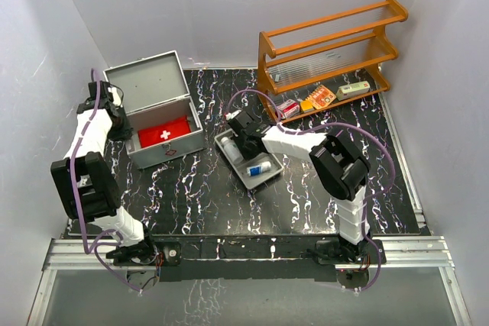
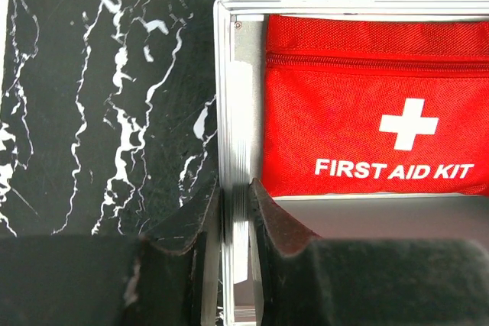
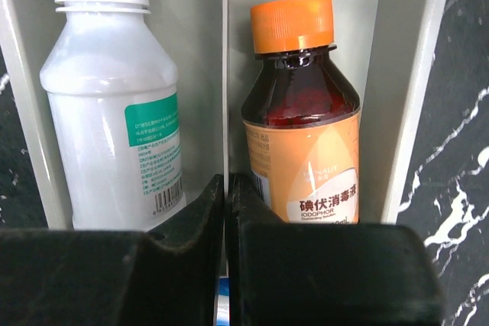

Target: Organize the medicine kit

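Note:
The medicine kit (image 1: 164,154), a silver-grey metal case, stands open at the back left with its lid (image 1: 145,82) raised. A red FIRST AID KIT pouch (image 2: 367,104) lies inside. My left gripper (image 2: 235,196) is shut on the kit's left side wall (image 2: 238,112), one finger outside and one inside. My right gripper (image 3: 228,188) is shut on the thin divider (image 3: 226,51) of the shallow grey tray (image 1: 246,181). A white bottle (image 3: 114,112) lies left of that divider and a brown bottle with an orange cap (image 3: 302,127) lies right of it.
A wooden shelf rack (image 1: 328,51) stands at the back right with small boxes (image 1: 321,97) on its bottom shelf. A blue and white item (image 1: 260,167) lies in the tray's near end. White walls close in the black marbled table (image 1: 306,196).

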Controlling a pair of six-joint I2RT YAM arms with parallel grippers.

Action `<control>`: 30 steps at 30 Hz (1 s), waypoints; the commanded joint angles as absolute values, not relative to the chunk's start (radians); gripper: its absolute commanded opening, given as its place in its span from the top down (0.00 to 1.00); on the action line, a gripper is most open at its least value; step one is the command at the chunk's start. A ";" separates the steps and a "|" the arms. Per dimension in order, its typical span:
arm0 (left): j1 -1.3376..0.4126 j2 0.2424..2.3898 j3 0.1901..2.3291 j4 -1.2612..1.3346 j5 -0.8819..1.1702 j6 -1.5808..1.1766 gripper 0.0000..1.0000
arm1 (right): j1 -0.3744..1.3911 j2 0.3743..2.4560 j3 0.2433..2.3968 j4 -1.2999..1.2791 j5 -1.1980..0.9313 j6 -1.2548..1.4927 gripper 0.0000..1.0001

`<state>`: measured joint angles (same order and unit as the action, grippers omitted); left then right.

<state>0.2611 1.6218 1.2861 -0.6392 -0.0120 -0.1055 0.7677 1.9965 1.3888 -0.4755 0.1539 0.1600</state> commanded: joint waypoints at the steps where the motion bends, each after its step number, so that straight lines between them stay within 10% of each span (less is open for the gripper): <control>1: 0.198 1.631 1.266 -0.629 -0.006 -0.036 0.94 | 0.769 1.885 1.357 -0.471 0.215 0.191 1.00; 30: -0.040 1.316 0.979 -0.534 0.169 0.208 0.98 | 0.769 1.455 1.477 -0.713 0.221 0.199 1.00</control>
